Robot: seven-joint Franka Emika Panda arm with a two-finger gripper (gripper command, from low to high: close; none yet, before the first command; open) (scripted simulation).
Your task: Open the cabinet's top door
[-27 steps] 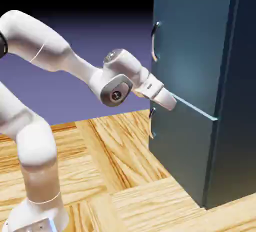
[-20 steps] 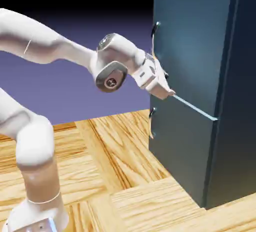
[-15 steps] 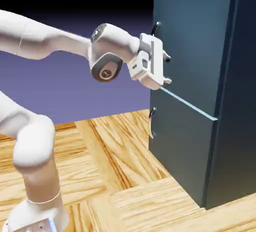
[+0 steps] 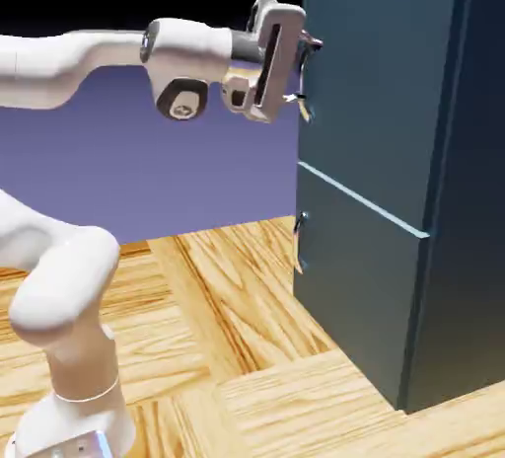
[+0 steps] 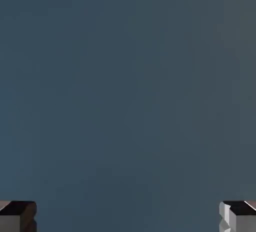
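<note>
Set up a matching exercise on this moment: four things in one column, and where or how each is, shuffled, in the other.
Things:
1. gripper
2. top door
3. lower door
4. pale seam

Places or states:
A. under the seam, its handle untouched
B. jaws spread wide, up by the upper handle
C. runs between the two doors
D. closed, the taller front panel

Right pairs: 1-B, 2-D, 3-A, 4-C

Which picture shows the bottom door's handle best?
The exterior view shows it best: the lower handle is in plain sight there, a small curved silver bar near the edge of the bottom door. The hand view doesn't show it, just a blue-grey surface between the two fingers.
</note>
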